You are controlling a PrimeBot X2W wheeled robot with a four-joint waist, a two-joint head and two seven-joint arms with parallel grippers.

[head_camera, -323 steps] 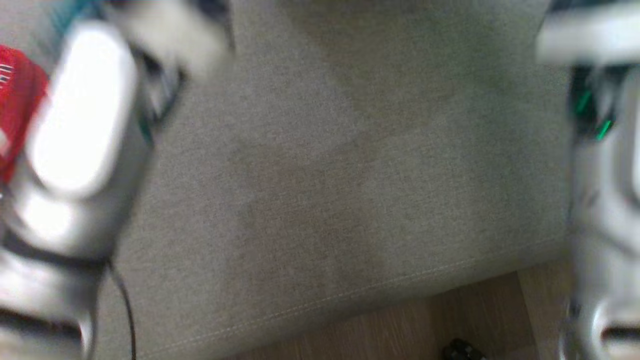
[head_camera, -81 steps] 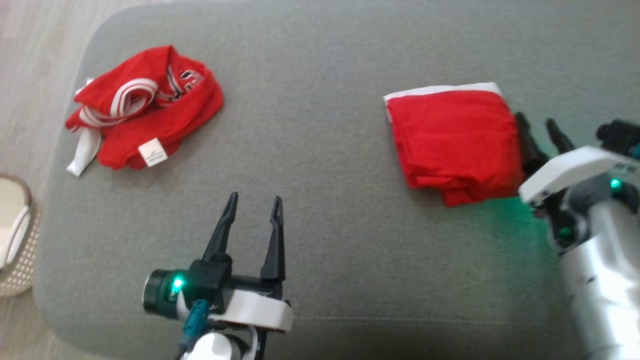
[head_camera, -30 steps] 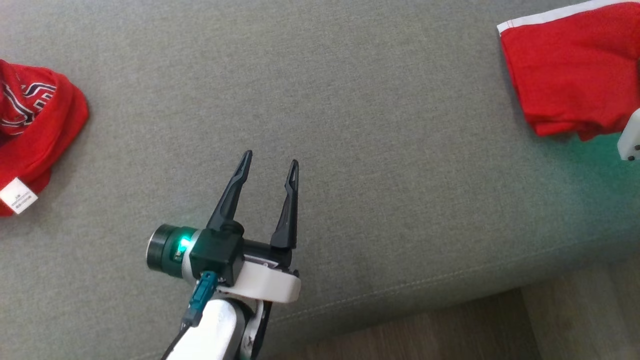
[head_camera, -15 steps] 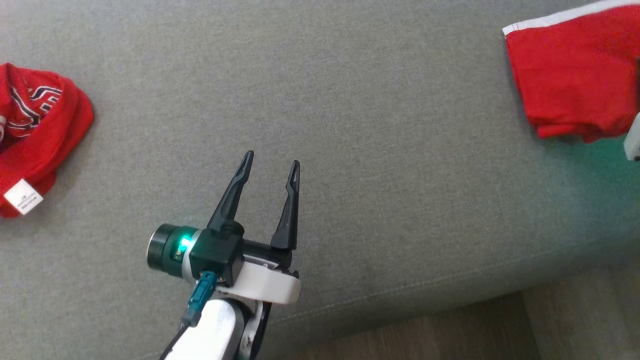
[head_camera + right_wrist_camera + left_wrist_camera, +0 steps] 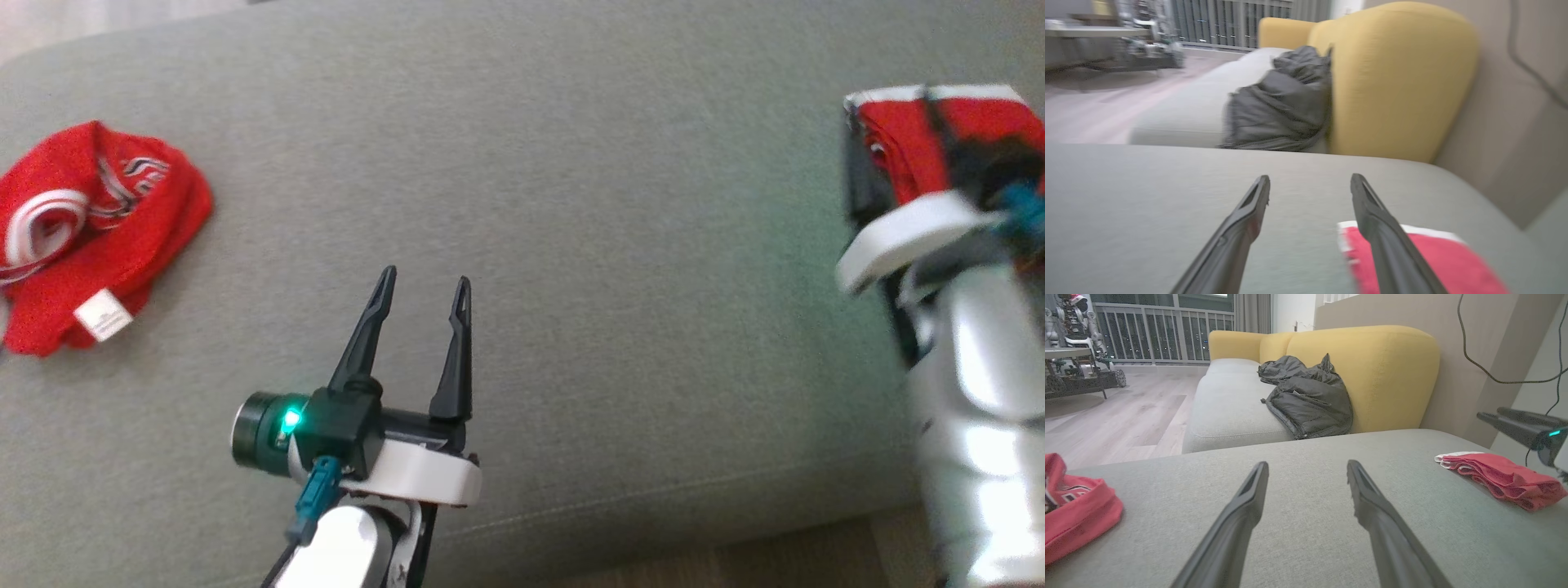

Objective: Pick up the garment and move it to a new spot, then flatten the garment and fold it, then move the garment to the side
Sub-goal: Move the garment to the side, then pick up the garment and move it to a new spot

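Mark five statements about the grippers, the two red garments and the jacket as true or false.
1. The left gripper is open and holds nothing. True.
2. The folded red garment lies on the grey cushion, on the robot's right. True.
3. The right gripper is shut on the folded red garment. False: its fingers stand apart and grip nothing; the garment lies on the cushion.
4. The crumpled red garment shows a white label. True.
5. The dark jacket lies on the floor. False: it lies on the seat of the yellow sofa, against its backrest.
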